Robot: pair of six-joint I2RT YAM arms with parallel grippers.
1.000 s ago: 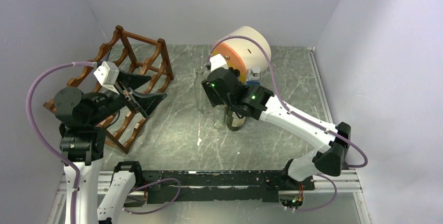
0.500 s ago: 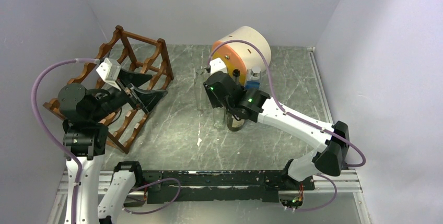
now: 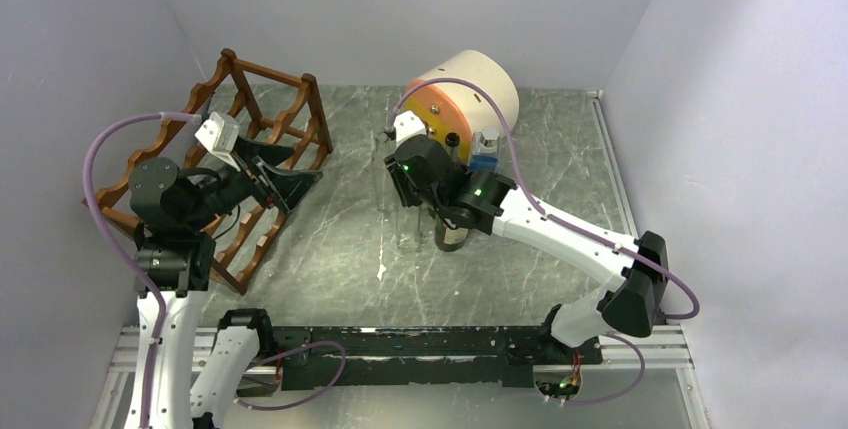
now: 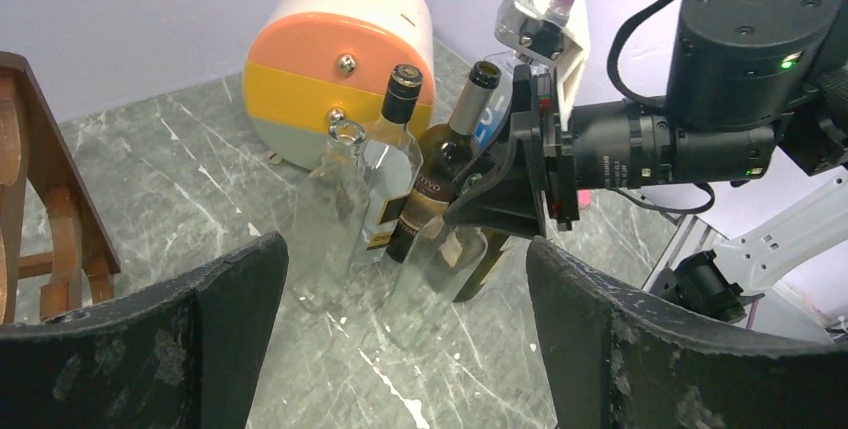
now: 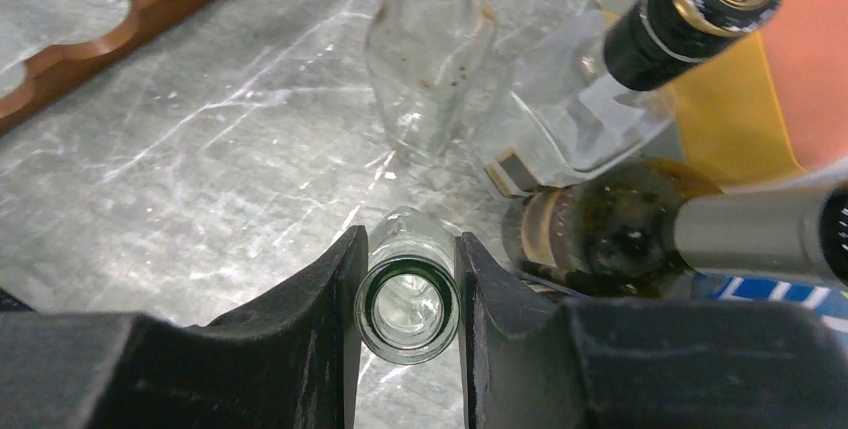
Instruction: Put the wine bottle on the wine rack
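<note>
My right gripper (image 5: 408, 249) is shut on the neck of the wine bottle (image 5: 407, 311), a clear glass one standing upright on the marble table. I look straight down into its open mouth, with a black pad against each side of the neck. In the left wrist view that same wine bottle (image 4: 430, 279) stands under the right gripper (image 4: 500, 204). The wine rack (image 3: 255, 114), reddish-brown with scalloped rails, lies at the far left. My left gripper (image 3: 305, 166) hovers over its right end, open and empty, pointing toward the bottles.
Other bottles crowd the held one: a clear empty bottle (image 5: 430, 59), a clear one with a black cap (image 5: 640, 69) and a dark labelled one (image 5: 610, 229). A white, orange and yellow drum (image 3: 465, 94) lies behind them. Grey walls close in the table.
The right gripper's jaws have closed onto the bottle's neck. The left arm has shifted a little right and toward the rack, and its jaws have narrowed slightly.
</note>
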